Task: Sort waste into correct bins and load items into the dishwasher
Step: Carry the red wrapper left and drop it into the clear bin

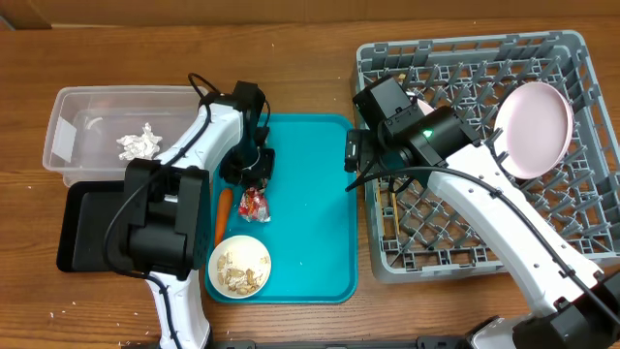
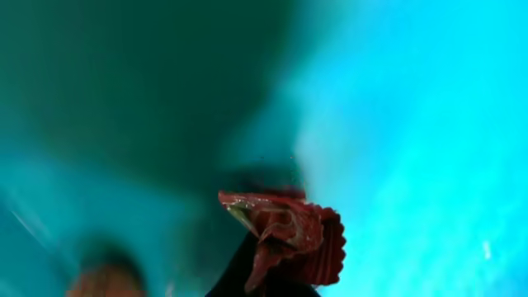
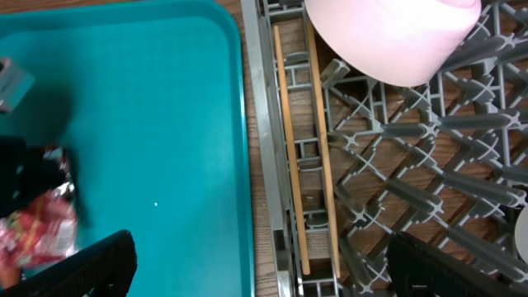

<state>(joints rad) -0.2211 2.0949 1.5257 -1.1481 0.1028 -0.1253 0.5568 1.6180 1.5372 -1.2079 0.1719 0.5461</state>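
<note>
My left gripper [image 1: 250,182] is over the teal tray [image 1: 310,223], shut on the red-and-silver snack wrapper [image 1: 254,204]. The left wrist view shows the wrapper [image 2: 289,235] pinched at the dark fingertips, just above the tray. A crumpled paper ball [image 1: 140,143] lies in the clear tub [image 1: 68,116]. The black tray [image 1: 82,228] sits below it. A white bowl [image 1: 239,267] holds beige crumbs. My right gripper [image 1: 360,160] is open and empty over the grey dish rack's [image 1: 572,58] left edge. Two chopsticks [image 3: 289,165] lie in the rack beneath it [image 3: 268,268]. The pink plate [image 1: 533,121] stands in the rack.
An orange carrot-like piece [image 1: 222,215] lies at the teal tray's left edge beside the wrapper. A pale white bowl or cup [image 3: 388,37] rests on the rack's pegs just beyond the chopsticks. The left arm's body covers part of the black tray.
</note>
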